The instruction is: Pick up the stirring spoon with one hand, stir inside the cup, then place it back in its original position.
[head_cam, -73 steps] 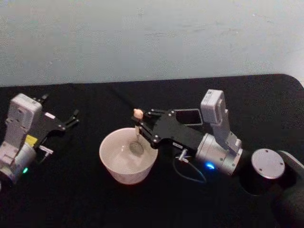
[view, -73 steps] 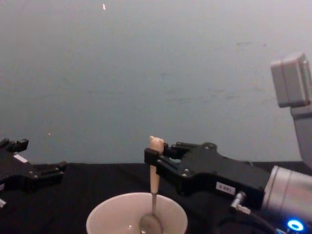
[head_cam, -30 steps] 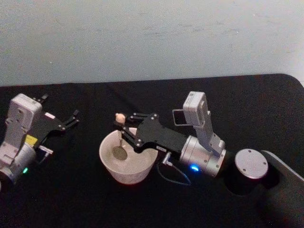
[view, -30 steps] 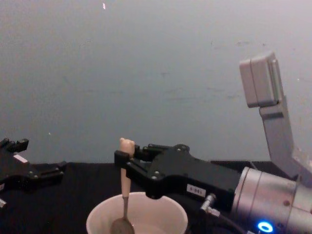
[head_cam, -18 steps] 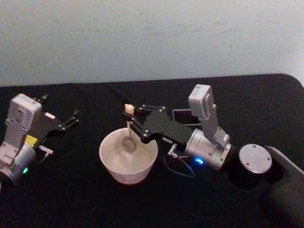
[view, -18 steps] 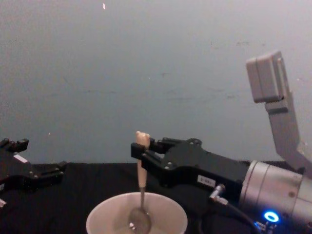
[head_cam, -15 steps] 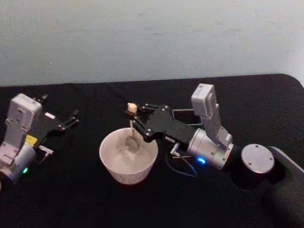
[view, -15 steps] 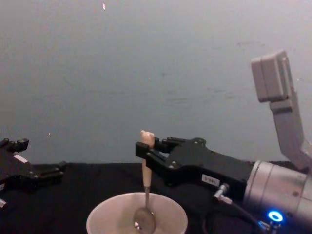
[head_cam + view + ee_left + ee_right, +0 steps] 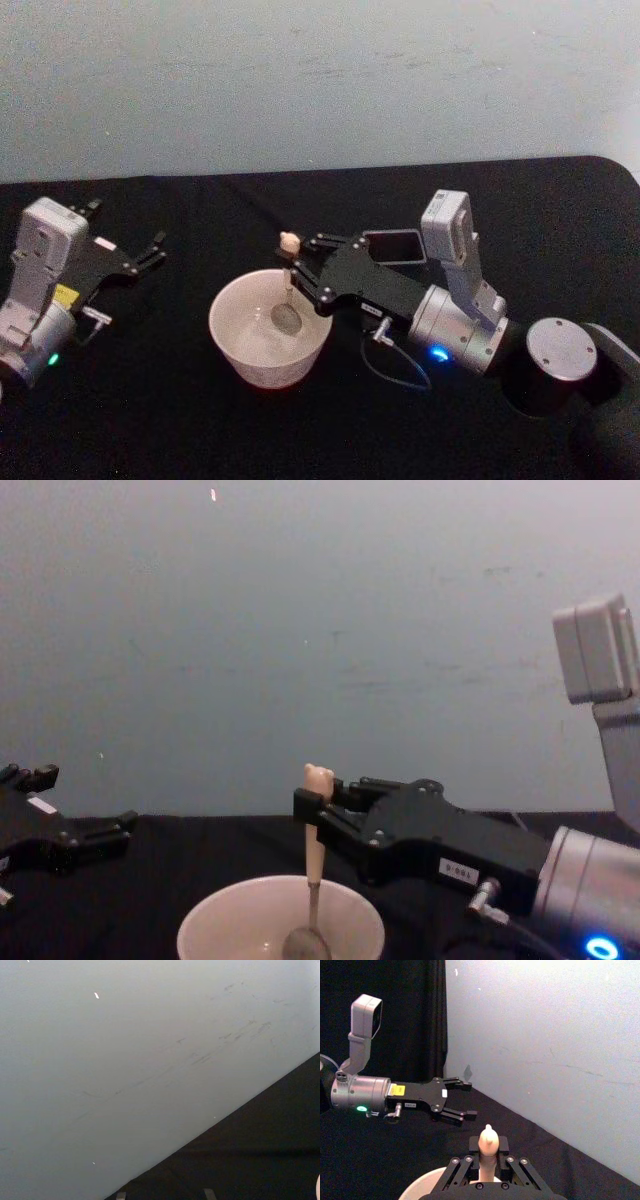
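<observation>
The cream-white cup (image 9: 262,366) stands on the black table in the middle of the head view. The stirring spoon (image 9: 288,275) is upright in it, bear head up and metal bowl low on the right side of the inside. My right gripper (image 9: 297,260) is shut on the beige handle just under the bear head. The chest view shows the spoon (image 9: 314,845) dipping into the cup (image 9: 228,898) in the right gripper (image 9: 311,818). In the right wrist view the bear head of the spoon (image 9: 488,1143) pokes up between the fingers. The dark grey square holder (image 9: 395,236) stands behind the right gripper.
My left gripper (image 9: 150,252) lies open and idle at the table's left, apart from the cup, also seen as the left gripper (image 9: 460,1100) in the right wrist view. A pale wall runs behind the table. The right arm's dark base (image 9: 560,360) fills the lower right.
The right gripper has swung the spoon round inside the cup, from the left side across the far side to the right side. The left arm has not moved.
</observation>
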Motion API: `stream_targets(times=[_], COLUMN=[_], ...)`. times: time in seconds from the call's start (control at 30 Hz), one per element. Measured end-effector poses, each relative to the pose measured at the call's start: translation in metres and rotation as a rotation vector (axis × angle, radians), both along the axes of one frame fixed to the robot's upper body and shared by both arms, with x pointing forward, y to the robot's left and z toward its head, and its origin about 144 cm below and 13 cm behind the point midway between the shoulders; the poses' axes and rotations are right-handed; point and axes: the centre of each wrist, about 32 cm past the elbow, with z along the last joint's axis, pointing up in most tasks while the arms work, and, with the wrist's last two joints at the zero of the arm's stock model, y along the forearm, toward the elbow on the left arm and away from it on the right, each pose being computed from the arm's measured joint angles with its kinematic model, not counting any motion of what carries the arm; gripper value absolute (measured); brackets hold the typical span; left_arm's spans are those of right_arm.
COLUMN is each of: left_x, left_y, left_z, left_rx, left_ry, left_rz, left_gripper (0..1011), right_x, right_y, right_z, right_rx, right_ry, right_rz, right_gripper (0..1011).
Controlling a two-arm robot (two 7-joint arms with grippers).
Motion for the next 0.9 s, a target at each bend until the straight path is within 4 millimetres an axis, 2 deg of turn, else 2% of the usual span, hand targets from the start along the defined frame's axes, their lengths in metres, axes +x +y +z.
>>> stream_targets(times=[0.47,0.73,0.9], left_x=[0.000,0.000,0.000], left_y=[0.000,0.000,0.000], left_z=[0.000,0.000,0.000], left_rx=[0.000,0.000,0.000], left_ry=[0.000,0.000,0.000], left_rz=[0.000,0.000,0.000], left_gripper=[1001,1001,1001], right_x=[-0.001,-0.003,-0.007], right_y=[-0.001,-0.009,-0.018], right_z=[0.008,0.025,0.043], right_rx=[0.022,0.040,0.055], right_ry=[-0.019,-0.057,-0.093], right_rz=[0.002,-0.002,-0.014], right_gripper=[209,209,208])
